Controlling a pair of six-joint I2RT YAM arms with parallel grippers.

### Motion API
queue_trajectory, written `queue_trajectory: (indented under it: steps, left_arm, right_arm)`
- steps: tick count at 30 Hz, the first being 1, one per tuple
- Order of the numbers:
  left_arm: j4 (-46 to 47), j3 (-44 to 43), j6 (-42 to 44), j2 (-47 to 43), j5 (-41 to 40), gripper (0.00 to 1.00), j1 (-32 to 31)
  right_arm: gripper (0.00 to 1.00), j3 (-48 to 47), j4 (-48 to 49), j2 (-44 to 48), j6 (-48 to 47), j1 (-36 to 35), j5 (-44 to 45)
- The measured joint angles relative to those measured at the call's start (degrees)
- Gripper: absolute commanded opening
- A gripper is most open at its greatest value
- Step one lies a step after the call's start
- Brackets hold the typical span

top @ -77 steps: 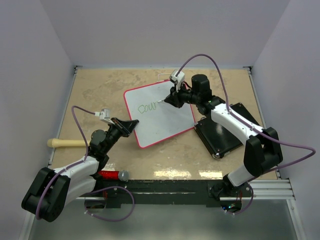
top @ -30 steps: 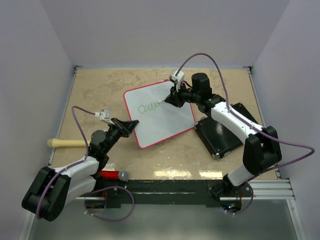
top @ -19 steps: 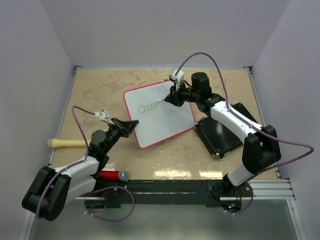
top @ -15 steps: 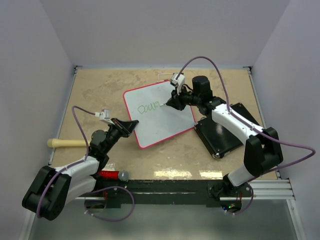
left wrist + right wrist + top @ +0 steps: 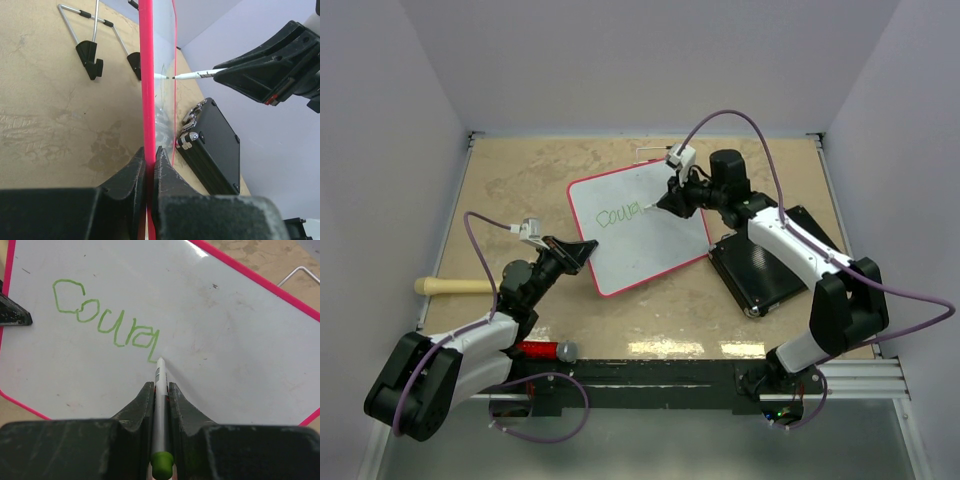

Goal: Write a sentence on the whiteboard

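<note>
The whiteboard [image 5: 650, 235], white with a thin red rim, lies tilted mid-table and bears green lettering [image 5: 618, 214] near its upper left. My left gripper [image 5: 582, 248] is shut on the board's left rim; in the left wrist view that red rim [image 5: 146, 75] runs edge-on between the jaws of the gripper [image 5: 150, 155]. My right gripper [image 5: 667, 200] is shut on a white marker [image 5: 159, 405] with a green end. The marker's tip is just off the whiteboard [image 5: 240, 340] at the end of the green lettering [image 5: 107, 315], just right of the last stroke.
A black rectangular case [image 5: 765, 265] lies right of the board, also in the left wrist view [image 5: 212, 145]. A wire stand with black feet [image 5: 90, 50] sits behind the board. A thick red cylinder [image 5: 542, 349] and a wooden handle [image 5: 445, 286] lie near the left arm.
The right gripper has drifted right with the marker, and the green lettering has grown by a stroke or two. The left arm and the board have not moved.
</note>
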State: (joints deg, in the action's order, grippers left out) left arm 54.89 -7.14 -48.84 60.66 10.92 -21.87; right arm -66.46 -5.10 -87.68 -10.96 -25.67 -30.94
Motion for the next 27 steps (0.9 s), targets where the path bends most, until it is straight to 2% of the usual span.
queue_trajectory:
  steps: [15, 27]
  left_arm:
    - [-0.28, 0.0, -0.28, 0.35, -0.37, 0.0, 0.11]
    - [0.04, 0.02, -0.42, 0.5, -0.22, 0.0, 0.11]
  right_arm:
    - [0.0, -4.13, 1.97, -3.91, 1.77, 0.24, 0.74]
    - [0.0, -4.09, 2.05, -4.07, 1.27, 0.39, -3.15]
